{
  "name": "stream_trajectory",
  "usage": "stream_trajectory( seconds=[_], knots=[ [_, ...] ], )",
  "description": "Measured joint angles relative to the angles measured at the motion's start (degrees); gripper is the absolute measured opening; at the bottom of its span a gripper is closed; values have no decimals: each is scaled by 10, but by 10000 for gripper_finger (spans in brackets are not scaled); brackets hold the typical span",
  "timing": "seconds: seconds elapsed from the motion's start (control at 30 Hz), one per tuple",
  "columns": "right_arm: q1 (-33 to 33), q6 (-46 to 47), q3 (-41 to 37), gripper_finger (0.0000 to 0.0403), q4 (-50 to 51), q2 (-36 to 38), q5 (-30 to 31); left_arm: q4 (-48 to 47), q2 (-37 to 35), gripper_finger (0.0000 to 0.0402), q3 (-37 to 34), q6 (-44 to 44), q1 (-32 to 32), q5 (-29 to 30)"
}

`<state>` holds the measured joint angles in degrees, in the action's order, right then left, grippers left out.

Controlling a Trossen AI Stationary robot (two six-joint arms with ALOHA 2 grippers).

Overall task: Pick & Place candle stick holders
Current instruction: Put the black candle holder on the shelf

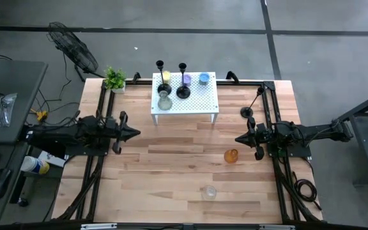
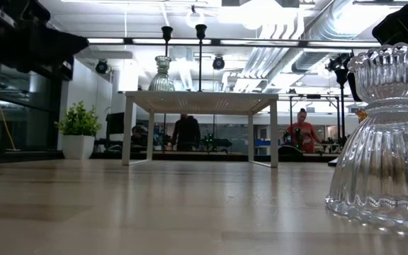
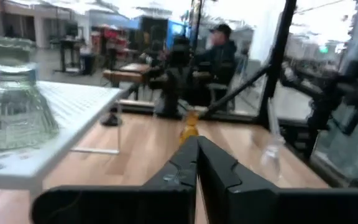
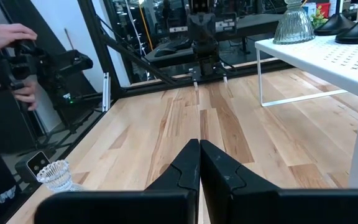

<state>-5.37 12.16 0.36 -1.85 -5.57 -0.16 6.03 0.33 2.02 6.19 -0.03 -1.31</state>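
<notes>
On the white perforated stand point(image 1: 200, 102) at the table's far middle stand two black candlesticks point(image 1: 160, 66) point(image 1: 183, 89), yellow point(image 1: 165, 76), purple point(image 1: 187, 79) and blue point(image 1: 204, 79) cups, and a ribbed pale glass holder point(image 1: 164, 101) point(image 3: 14, 112). A third black candlestick point(image 1: 248, 112) stands on the tabletop right of the stand. An amber cup point(image 1: 231, 156) point(image 3: 189, 127) and a clear ribbed holder point(image 1: 209, 191) point(image 2: 384, 142) point(image 4: 56, 176) rest on the wood. My left gripper point(image 1: 136, 133) point(image 3: 197, 146) and right gripper point(image 1: 238, 138) point(image 4: 199, 146) hover shut at the sides, holding nothing.
A small potted plant point(image 1: 114, 80) sits at the far left corner. Black frame rails point(image 1: 104, 115) run along both sides of the table. A person's hand point(image 4: 5, 37) shows beyond the near edge, and people sit in the room behind.
</notes>
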Motion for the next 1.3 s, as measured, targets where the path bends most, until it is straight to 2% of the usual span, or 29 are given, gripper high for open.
stream_trajectory(
  seconds=[0.07,0.37,0.67,1.3],
  knots=[
    [0,0,0,2,0,0,0,23,1,0,-9,0,0,-3],
    [0,0,0,2,1,0,0,-58,1,0,-12,-5,0,7],
    [0,0,0,2,0,0,0,-54,30,0,-12,-6,0,6],
    [0,0,0,3,0,0,0,-54,29,0,-13,1,0,8]
  ],
)
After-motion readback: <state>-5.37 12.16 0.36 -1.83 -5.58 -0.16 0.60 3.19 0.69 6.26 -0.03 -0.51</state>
